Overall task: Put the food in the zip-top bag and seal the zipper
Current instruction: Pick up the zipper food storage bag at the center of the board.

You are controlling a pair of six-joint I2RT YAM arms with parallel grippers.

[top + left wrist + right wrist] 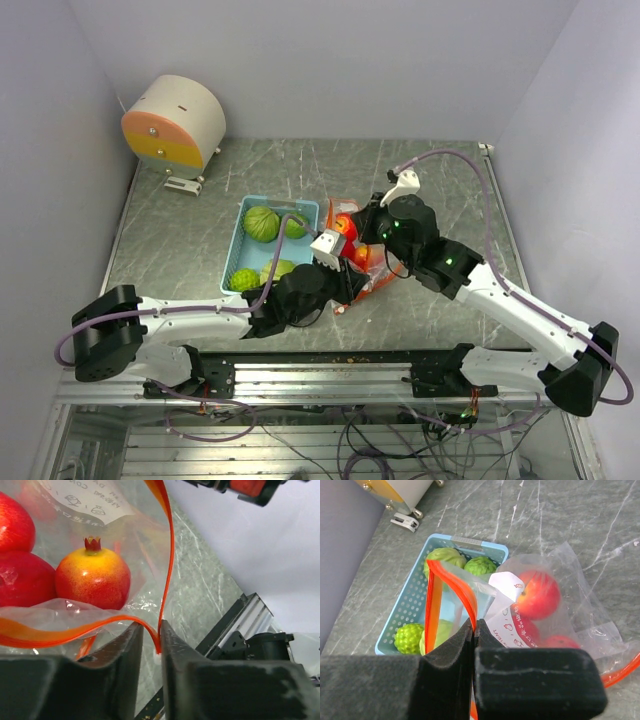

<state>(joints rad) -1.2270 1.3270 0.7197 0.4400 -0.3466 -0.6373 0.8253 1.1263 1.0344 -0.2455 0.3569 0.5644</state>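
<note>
The zip-top bag (372, 272) lies right of the light blue tray (235, 245), its mouth held apart. Inside it are red food balls (537, 595), one a red-yellow ball (92, 577) with a small crown. Green food heads (445, 557) sit in the tray (407, 602). My right gripper (474, 625) is shut on the bag's orange zipper rim (452, 585), holding it up. My left gripper (151, 635) has its jaws narrowly apart around the zipper's end (161, 642), which touches only the right finger. From above, the left gripper (348, 285) and right gripper (368, 232) flank the bag.
A round white, orange and yellow device (175, 120) stands at the back left of the marbled table. The metal front rail (240, 625) runs in front of the bag. The right arm's body (440, 255) hangs over the bag's right side.
</note>
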